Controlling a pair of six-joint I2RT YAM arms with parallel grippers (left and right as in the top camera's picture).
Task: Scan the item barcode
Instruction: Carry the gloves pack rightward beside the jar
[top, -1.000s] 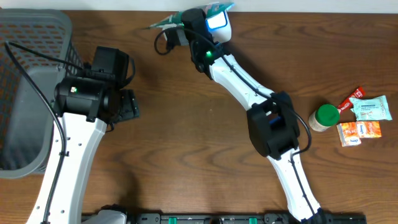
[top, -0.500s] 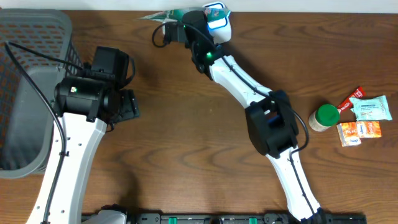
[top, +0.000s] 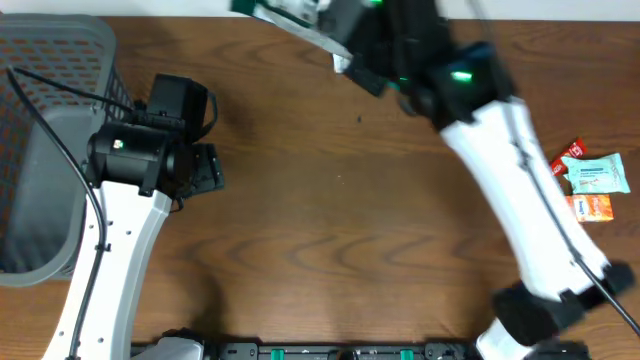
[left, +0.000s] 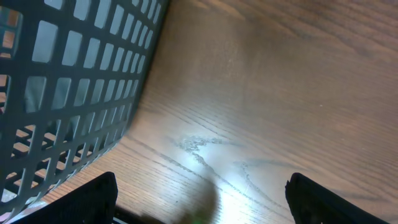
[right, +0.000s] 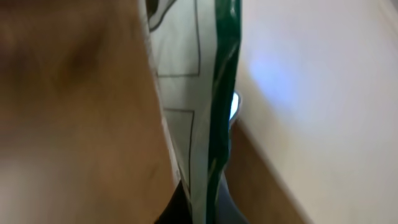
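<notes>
The item is a flat green-and-white packet (top: 290, 15) at the table's far edge, partly cut off by the top of the overhead view. My right gripper (top: 347, 55) is shut on its near end. In the right wrist view the packet (right: 199, 112) runs edge-on up from the dark fingertips (right: 186, 208), blurred, against a pale wall. No barcode is readable in any view. My left gripper (top: 207, 168) hovers low over bare wood beside the basket. It is open, with fingers (left: 93, 199) wide apart and nothing between them.
A grey mesh basket (top: 50, 140) fills the left side, and its wall (left: 68, 93) stands close to the left gripper. Small snack packets (top: 592, 175) lie at the right edge. The right arm (top: 510, 190) crosses the right half of the table.
The right arm has swung and lifted, holding the packet at the far edge. It now covers the white blue-lit device and the green-lidded jar. The left arm has not moved.
</notes>
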